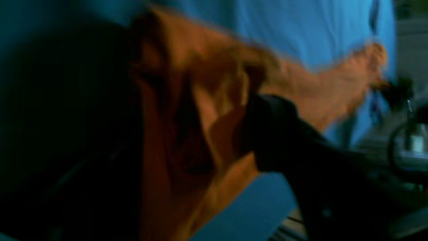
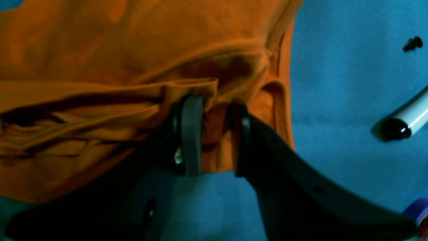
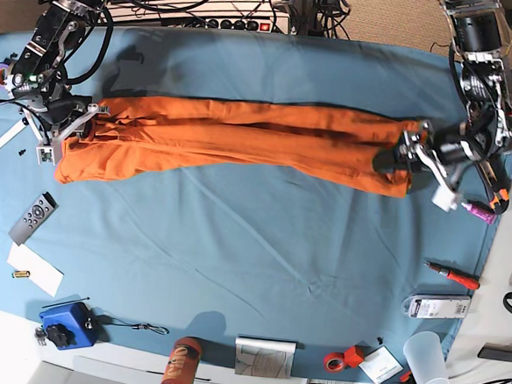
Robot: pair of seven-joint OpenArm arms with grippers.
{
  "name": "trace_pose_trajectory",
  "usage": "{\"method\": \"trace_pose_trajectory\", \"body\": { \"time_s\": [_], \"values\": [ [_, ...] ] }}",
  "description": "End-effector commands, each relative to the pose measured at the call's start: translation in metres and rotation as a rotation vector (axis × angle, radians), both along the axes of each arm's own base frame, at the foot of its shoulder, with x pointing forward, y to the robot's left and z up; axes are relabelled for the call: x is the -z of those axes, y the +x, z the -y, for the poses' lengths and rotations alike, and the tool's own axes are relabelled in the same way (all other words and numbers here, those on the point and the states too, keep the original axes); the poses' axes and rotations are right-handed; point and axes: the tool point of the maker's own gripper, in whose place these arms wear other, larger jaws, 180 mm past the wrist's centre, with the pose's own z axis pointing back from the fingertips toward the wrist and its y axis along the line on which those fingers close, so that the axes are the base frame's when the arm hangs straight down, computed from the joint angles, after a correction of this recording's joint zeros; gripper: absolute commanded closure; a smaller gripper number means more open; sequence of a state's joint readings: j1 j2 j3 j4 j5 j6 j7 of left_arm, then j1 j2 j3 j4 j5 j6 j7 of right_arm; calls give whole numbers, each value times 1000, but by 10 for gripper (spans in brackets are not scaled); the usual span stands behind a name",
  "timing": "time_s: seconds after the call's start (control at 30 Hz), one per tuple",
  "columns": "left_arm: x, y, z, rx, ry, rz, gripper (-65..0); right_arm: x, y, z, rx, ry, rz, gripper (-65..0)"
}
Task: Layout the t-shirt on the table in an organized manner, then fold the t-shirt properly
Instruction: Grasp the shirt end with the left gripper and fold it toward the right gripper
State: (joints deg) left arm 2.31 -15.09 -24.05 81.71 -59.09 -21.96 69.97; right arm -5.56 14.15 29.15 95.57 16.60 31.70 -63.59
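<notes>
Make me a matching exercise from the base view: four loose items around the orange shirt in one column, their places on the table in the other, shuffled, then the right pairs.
Things
1. grey rectangular remote control
2. clear plastic cup
3. small orange tape roll
4. red-handled screwdriver

Places in the base view
A. bottom right corner, off the light-blue cloth of the table
B. left side, below the end of the bright-orange fabric t-shirt
C. right side, below the other end of the t-shirt
D. bottom edge, right of the middle

Pairs: 1-B, 2-A, 3-D, 4-C
</notes>
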Motion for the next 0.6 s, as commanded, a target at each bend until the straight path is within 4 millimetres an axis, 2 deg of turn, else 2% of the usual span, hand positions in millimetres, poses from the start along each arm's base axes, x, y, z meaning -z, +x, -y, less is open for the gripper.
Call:
{"method": "trace_pose_trajectory", "body": {
  "time_s": [0.0,0.2,0.33,0.43,0.57],
  "values": [
    [21,-27,0,69,58,-125,-276,-14,9,6,-3,-20,45,-151],
    [18,-22,-1,72,61,-97,0,-14,9,6,-3,-20,47,-151],
    [15,-20,-9,92,95,-76,0,-14,9,6,-3,-19,49,-151],
    [9,-13,-30,98,175,-59,0,-16,11,6,-5,-19,61,-151],
    [-9,1,-57,102,258,-11,0,-20,16,2,-11,5,100,-151]
  ]
}}
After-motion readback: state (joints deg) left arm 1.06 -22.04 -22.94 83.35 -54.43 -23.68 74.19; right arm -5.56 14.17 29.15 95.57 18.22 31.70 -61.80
